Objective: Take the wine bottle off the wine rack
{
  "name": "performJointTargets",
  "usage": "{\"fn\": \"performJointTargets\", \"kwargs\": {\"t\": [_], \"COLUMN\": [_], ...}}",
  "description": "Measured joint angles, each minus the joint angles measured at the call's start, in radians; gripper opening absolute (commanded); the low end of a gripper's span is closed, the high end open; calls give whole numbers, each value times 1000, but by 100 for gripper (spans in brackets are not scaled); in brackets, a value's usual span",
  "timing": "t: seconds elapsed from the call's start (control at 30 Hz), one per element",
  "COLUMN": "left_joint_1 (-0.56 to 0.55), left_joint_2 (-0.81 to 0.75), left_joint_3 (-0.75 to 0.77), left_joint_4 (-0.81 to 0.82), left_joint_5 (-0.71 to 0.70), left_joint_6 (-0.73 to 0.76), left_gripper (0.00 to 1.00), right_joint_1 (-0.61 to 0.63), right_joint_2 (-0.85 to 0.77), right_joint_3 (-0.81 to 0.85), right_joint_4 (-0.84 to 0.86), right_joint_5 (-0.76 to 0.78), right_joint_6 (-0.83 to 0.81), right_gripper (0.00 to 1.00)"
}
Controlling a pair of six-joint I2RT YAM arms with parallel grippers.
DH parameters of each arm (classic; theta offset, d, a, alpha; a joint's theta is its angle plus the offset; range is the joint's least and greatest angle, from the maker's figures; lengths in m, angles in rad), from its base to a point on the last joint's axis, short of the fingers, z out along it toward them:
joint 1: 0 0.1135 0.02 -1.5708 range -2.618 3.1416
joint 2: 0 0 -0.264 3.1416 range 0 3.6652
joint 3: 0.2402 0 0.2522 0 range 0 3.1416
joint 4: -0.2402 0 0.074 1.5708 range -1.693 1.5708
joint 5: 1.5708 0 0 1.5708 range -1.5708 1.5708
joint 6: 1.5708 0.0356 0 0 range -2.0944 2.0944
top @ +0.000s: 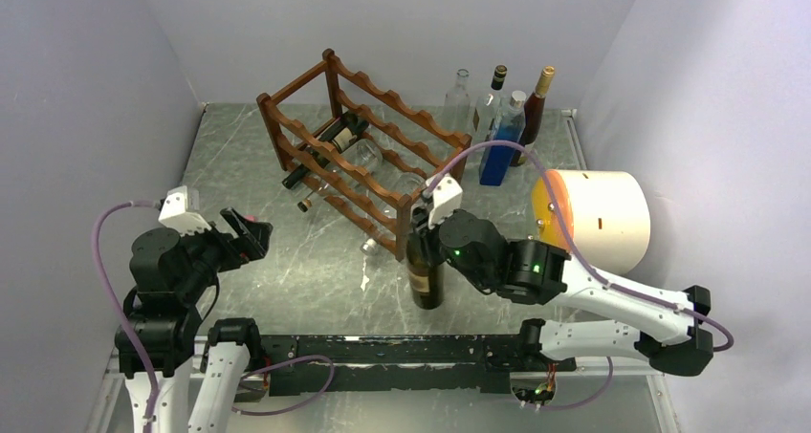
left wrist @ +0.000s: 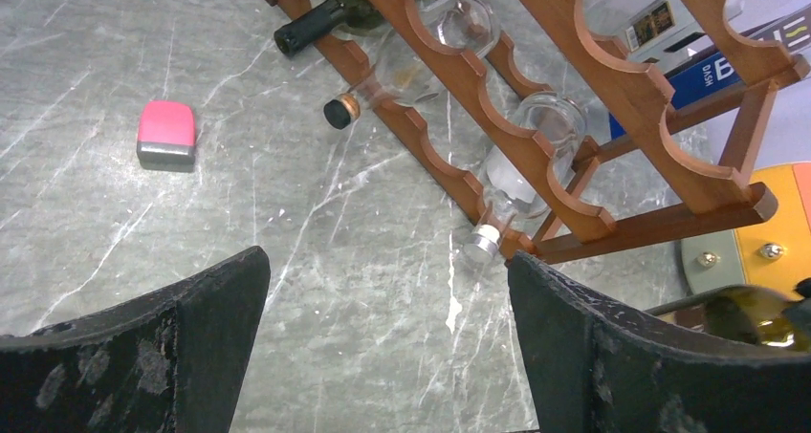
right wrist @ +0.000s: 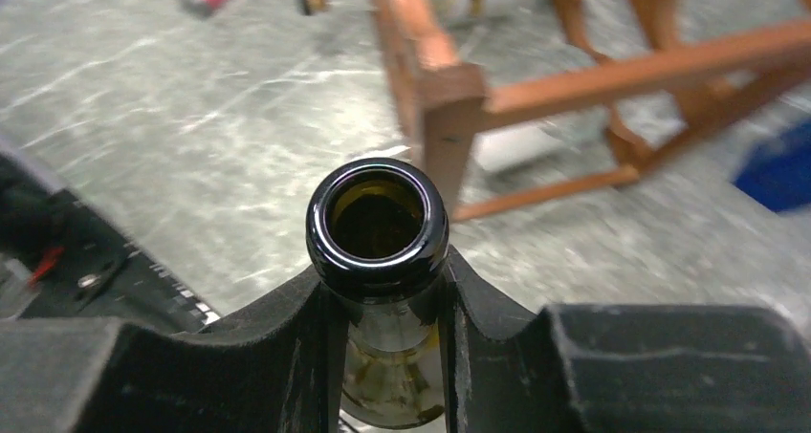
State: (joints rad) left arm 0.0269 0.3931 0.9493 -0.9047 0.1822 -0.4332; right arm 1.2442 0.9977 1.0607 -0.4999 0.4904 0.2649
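Lower left, the left gripper (top: 244, 234) hung spread and empty. The wine rack (top: 363, 151) filled the centre, other bottles (top: 335, 137) lying in it. Below its right corner the wine bottle (top: 426, 278) hung in the air, neck clamped by the right gripper (top: 419, 227); a white cylinder (top: 598, 218) sat right
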Motion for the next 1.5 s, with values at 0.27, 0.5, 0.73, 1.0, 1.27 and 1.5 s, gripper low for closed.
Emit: {"fn": "performJointTargets", "kwargs": {"t": [0.27, 0.5, 0.73, 1.0, 1.27, 1.5], "left_joint_1": [0, 0, 0, 0, 0, 0], "left_joint_2": [2, 15, 12, 8, 8, 8], "left_joint_3": [-55, -73, -82, -85, -90, -91], "left_joint_4": [26, 36, 41, 44, 48, 48], "left_joint_5": [-3, -2, -2, -2, -2, -2], "left_joint_6": [4, 6, 6, 6, 6, 6], "left_gripper": [98, 99, 100, 100, 100, 100], "right_joint_1": [-80, -459, -688, -822, -848, -852], "right_joint_2": [-44, 1, 179, 229, 287, 312], "right_joint_3": [35, 40, 61, 0, -93, -211], "right_joint_4": [-129, 39, 192, 402, 588, 785], "right_joint_5": [299, 253, 169, 143, 129, 119], "right_joint_6": [41, -62, -101, -101, -119, -193], "right_gripper": [0, 0, 0, 0, 0, 0]}}
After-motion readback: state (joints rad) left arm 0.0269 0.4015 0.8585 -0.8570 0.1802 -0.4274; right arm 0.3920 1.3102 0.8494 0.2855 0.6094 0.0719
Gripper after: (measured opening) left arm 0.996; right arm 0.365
